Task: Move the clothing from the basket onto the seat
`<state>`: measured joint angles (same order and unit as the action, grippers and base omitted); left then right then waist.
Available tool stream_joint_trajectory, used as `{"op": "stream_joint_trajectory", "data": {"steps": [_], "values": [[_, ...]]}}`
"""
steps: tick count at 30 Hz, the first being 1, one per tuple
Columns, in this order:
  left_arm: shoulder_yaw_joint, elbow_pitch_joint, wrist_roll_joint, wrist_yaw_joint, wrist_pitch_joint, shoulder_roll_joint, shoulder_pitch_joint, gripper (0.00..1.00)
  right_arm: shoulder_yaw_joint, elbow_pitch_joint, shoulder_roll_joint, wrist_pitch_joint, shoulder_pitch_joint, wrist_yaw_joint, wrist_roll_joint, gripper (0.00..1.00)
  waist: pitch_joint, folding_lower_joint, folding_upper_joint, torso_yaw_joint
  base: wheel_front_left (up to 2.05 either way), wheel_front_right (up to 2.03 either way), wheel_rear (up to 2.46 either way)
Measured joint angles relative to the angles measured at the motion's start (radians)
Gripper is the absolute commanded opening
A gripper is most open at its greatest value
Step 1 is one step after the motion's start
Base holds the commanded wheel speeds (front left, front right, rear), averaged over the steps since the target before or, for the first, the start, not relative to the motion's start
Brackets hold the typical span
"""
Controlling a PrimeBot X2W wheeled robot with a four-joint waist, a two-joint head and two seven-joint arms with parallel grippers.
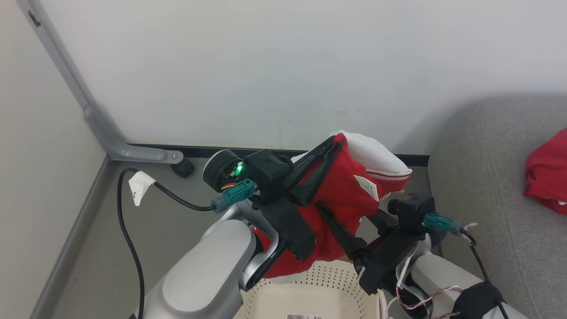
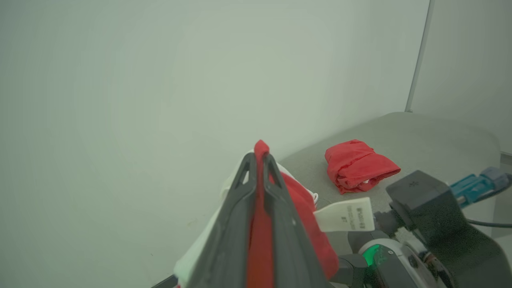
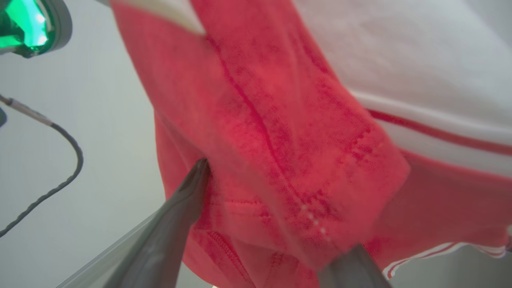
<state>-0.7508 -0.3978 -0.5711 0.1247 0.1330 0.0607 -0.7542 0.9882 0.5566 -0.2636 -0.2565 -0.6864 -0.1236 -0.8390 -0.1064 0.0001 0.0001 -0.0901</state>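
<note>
Pale grey metal of the left forearm (image 1: 208, 274) sits closest to the head camera, just left of the basket (image 1: 328, 279). Part of this cream perforated tub shows at the bottom edge of that view.

Directly above the basket, the left gripper (image 1: 331, 148) points up and away. Its two dark fingers are pressed together on a fold of the striped garment (image 1: 341, 195). The left wrist view shows the red cloth pinched in a thin line between the closed fingers.

The garment is lifted clear of the basket. It hangs as a bunched red mass with a white panel, thin red-and-white trim and a white label (image 1: 367, 186) facing right.

The right gripper (image 3: 278, 204) reaches up from the basket's right side, below the hanging cloth. Its fingers are spread wide. Red fabric drapes across the gap between them and touches the left fingertip, but it is not clamped.

Right of the basket stands the grey sofa (image 1: 487, 177). The plain red garment (image 1: 547, 173) lies crumpled on its seat cushion, well apart from the basket.

Beyond the basket is a white wall (image 1: 266, 66) with a dark baseboard. To the basket's left, a black cable (image 1: 128, 235) with a paper tag curves across the grey floor.
</note>
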Motion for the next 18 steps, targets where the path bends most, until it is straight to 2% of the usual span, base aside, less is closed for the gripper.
{"op": "stream_joint_trajectory", "data": {"steps": [7,9,10,18], "values": [[-0.014,0.016,-0.007,0.000,-0.004,-0.003,-0.001,0.00,0.070,0.080,0.030,0.000,-0.085,0.000,-0.039,1.00,-0.012,0.0000,0.0000,-0.018,0.00,0.00,0.00],[-0.016,0.016,-0.008,0.000,-0.005,-0.003,-0.001,0.00,0.076,0.088,0.034,0.000,-0.091,0.000,-0.044,0.26,-0.013,0.0000,0.0000,-0.019,0.00,0.00,0.00],[-0.019,0.016,-0.008,0.000,-0.005,-0.003,-0.001,0.00,0.080,0.097,0.036,0.000,-0.095,0.000,-0.049,0.00,-0.014,0.0000,0.0000,-0.020,0.00,0.00,0.00],[-0.016,0.008,-0.035,0.000,-0.005,0.001,-0.001,0.00,0.098,0.110,0.037,0.000,-0.106,0.000,-0.086,0.00,-0.017,0.0000,0.0000,-0.013,0.00,0.00,0.00]]}}
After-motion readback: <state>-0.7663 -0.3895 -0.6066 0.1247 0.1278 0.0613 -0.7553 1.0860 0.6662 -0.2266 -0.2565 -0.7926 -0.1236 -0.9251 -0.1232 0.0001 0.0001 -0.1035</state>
